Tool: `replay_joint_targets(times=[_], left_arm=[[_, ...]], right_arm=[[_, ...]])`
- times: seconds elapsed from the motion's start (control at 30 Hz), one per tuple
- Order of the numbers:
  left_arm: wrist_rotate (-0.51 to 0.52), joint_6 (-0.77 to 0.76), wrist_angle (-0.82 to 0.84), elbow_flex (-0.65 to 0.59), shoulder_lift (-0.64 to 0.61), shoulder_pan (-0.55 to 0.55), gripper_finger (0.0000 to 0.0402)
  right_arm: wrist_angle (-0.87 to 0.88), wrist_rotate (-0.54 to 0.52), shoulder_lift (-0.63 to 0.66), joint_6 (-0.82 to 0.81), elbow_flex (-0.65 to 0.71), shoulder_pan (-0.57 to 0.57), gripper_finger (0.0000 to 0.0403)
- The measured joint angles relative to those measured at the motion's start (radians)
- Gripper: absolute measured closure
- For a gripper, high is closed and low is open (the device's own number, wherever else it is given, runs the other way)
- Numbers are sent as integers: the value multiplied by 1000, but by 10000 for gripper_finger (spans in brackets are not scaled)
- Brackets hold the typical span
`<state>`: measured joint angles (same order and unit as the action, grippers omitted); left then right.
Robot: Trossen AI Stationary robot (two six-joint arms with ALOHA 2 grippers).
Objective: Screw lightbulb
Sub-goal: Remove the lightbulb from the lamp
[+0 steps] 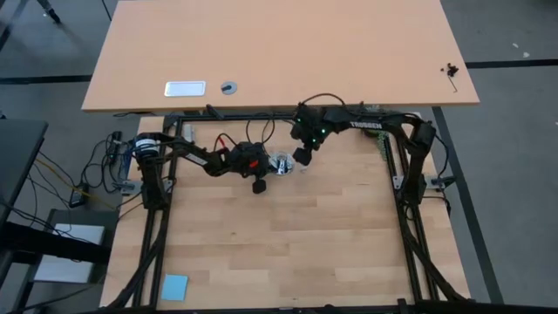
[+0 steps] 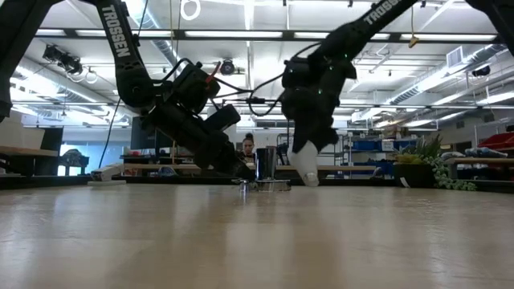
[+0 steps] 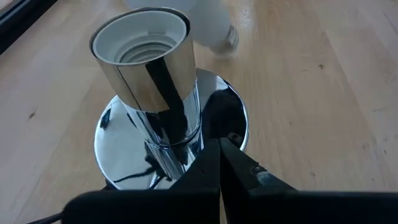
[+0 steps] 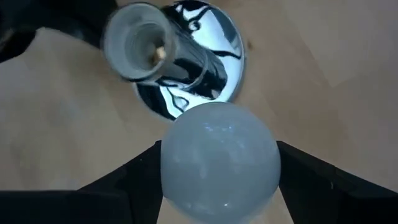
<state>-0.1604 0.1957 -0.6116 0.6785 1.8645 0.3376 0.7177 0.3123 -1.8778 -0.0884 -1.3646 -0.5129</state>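
Observation:
The chrome socket (image 3: 146, 81) stands upright on its round silver disc (image 3: 233, 121) at the table's far middle; it also shows in the high view (image 1: 281, 163) and the low view (image 2: 267, 165). The white lightbulb (image 4: 217, 155) sits in my right gripper (image 1: 303, 160), just right of the socket, beside its open top and low over the table (image 2: 305, 170). Its grey screw base (image 3: 231, 38) points down. My left gripper (image 3: 219, 152) is shut, its tips on the disc on the stem's left side (image 2: 243, 178). My left gripper presses its shut fingertips (image 3: 214, 155) down on the socket's disc close to the stem (image 3: 211, 134), slanting down from the table's left. The disc lies flat on the table. My right gripper pinches the bulb's round glass dome (image 4: 186, 155) between its two fingers, one on each side. The fingers come from above, slanting down. The bulb hangs tilted, screw base lowest; whether it touches the table I cannot tell.
A second, paler tabletop (image 1: 279, 52) adjoins the far edge, with a white plate (image 1: 185, 88) and a small black object (image 1: 451, 71). A blue pad (image 1: 174, 286) lies at the near left. A person (image 2: 247, 148) is in the room behind. The near half is bare wood.

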Motion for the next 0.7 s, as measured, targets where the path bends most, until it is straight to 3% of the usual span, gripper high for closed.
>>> replay_joint_targets(times=[0.17,0.3,0.5,0.7], left_arm=[[9,3,-8,0,0,0,401],[9,-2,-12,0,0,0,401],[10,-1,-13,0,0,0,401],[30,7,-18,-1,1,-1,401]], right_arm=[[-113,-20,1,-79,55,17,122],[-147,-94,1,-78,57,40,97],[-93,-172,0,-50,13,46,57],[-13,-215,0,-21,-59,47,49]])
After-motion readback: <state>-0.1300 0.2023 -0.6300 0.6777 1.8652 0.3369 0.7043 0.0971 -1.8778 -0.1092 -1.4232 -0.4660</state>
